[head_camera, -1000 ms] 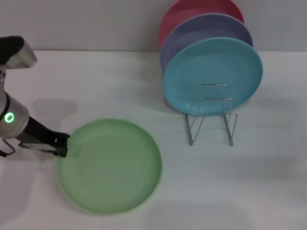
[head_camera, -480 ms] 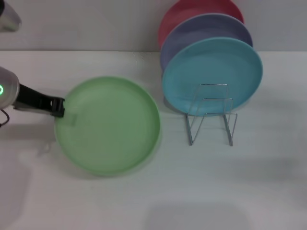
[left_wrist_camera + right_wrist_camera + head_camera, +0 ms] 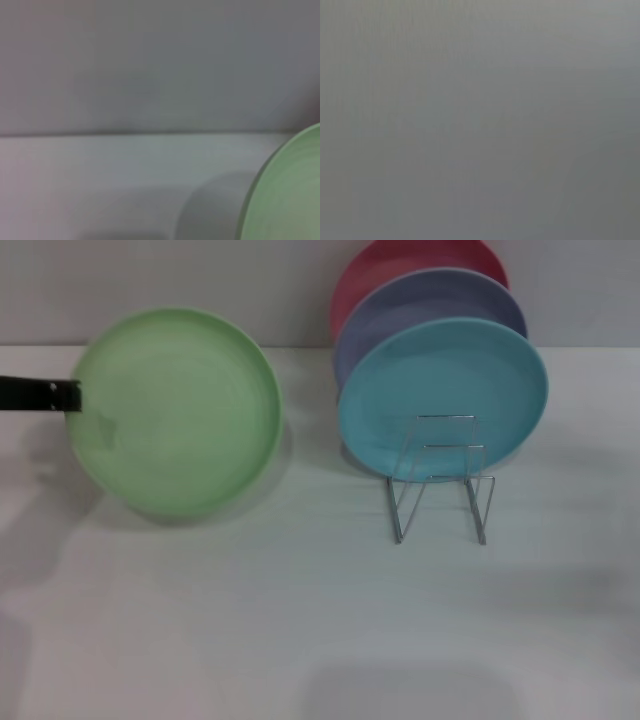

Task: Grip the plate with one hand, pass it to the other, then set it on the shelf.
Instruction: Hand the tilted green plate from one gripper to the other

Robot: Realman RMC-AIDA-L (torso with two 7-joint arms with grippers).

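The light-green plate (image 3: 177, 410) is held up in the air at the left of the head view, its face tilted toward me. My left gripper (image 3: 78, 402) is shut on the plate's left rim; only its black fingers show at the left edge. The plate's rim also shows in the left wrist view (image 3: 285, 195). The silver wire shelf (image 3: 440, 485) stands on the white table (image 3: 320, 620) at the right centre, its front slots bare. My right gripper is out of view; the right wrist view shows only plain grey.
A turquoise plate (image 3: 442, 395), a lavender plate (image 3: 430, 305) and a red plate (image 3: 400, 265) stand upright one behind another at the back of the shelf. A grey wall runs behind the table.
My left gripper has lifted the green plate off the table and carried it up and to the left, and the plate has tilted upright. The arm has slid mostly out of the head view.
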